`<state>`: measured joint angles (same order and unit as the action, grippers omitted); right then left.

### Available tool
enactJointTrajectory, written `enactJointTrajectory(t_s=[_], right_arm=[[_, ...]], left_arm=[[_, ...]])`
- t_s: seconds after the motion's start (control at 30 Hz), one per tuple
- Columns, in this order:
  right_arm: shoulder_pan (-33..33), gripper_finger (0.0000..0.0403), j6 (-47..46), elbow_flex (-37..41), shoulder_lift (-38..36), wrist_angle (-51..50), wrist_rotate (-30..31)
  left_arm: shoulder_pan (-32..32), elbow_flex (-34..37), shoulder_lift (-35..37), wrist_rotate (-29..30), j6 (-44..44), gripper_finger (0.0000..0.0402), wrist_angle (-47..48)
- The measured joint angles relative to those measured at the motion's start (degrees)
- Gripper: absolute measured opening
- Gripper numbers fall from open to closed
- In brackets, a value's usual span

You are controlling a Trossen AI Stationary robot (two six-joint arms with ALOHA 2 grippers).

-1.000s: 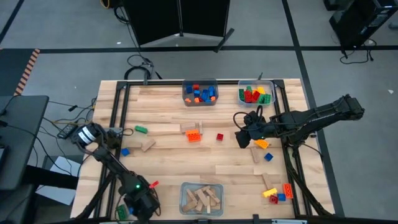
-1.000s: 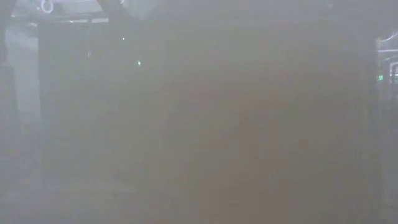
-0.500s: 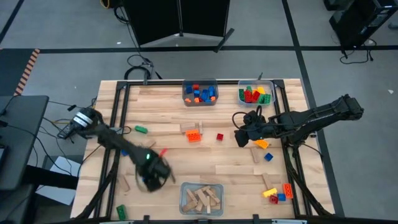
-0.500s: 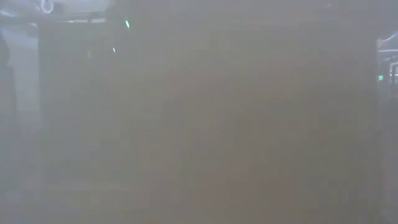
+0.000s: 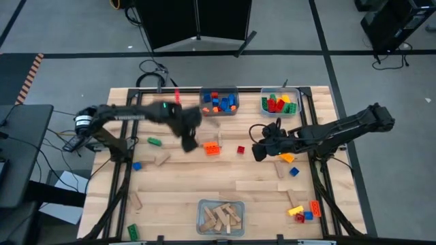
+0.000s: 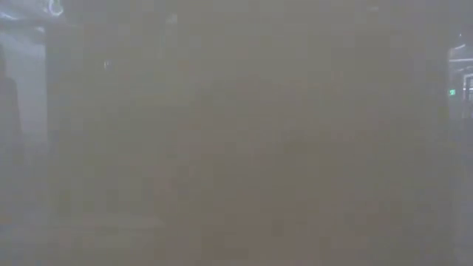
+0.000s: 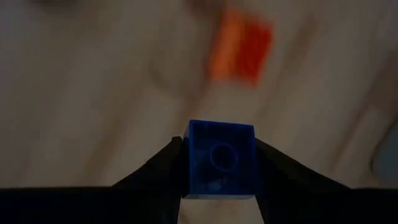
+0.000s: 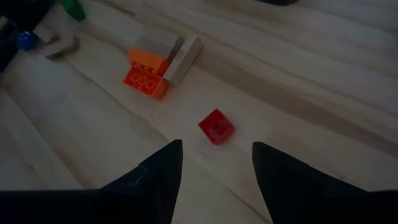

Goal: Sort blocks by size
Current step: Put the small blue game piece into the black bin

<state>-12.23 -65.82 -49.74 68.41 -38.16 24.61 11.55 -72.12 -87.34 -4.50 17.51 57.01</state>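
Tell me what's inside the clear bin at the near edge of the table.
The near bin holds only tan wooden blocks, piled loosely. Whatever lies under the pile is covered.

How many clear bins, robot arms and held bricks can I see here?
Clear bins: 3
Robot arms, the left arm and the right arm: 2
Held bricks, a blue brick in the left gripper: 1
Total: 6

Grey haze is filling the whole low view, hiding table and arms alike. Beyond the left gripper (image 7: 217, 163), an orange brick (image 7: 241, 53) is showing only as a blur.
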Motion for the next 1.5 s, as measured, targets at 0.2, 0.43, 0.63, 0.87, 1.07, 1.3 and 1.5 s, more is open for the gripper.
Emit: enactJointTrajectory(t_s=[0.2,0.43,0.63,0.87,1.07,1.3,1.5], right_arm=[[0.02,0.0210,0.33,0.00,1.93,1.27,-0.07],[0.09,0.0209,0.35,0.00,3.76,4.91,-0.20],[0.31,0.0209,-0.20,0.00,4.78,8.91,-0.23],[0.37,0.0209,-0.66,0.00,5.21,13.73,-0.23],[0.47,0.0206,-0.66,-0.02,5.61,15.26,-0.23],[1.10,0.0205,-0.66,0.00,5.61,15.57,-0.23],[1.89,0.0204,-0.57,-0.01,5.61,15.67,-0.23]], left_arm=[[9.59,-13.13,-3.91,2.88,-15.85,0.0163,-1.87],[15.10,-25.05,-16.13,3.36,-27.65,0.0163,-1.44],[17.58,-31.78,-26.66,4.57,-31.81,0.0163,-1.14],[20.56,-35.82,-32.73,6.37,-31.99,0.0163,0.57],[21.75,-35.68,-33.93,6.19,-31.88,0.0163,2.50],[21.74,-35.54,-33.93,6.37,-31.86,0.0163,1.37],[21.66,-35.54,-33.93,6.39,-31.66,0.0164,1.41]])
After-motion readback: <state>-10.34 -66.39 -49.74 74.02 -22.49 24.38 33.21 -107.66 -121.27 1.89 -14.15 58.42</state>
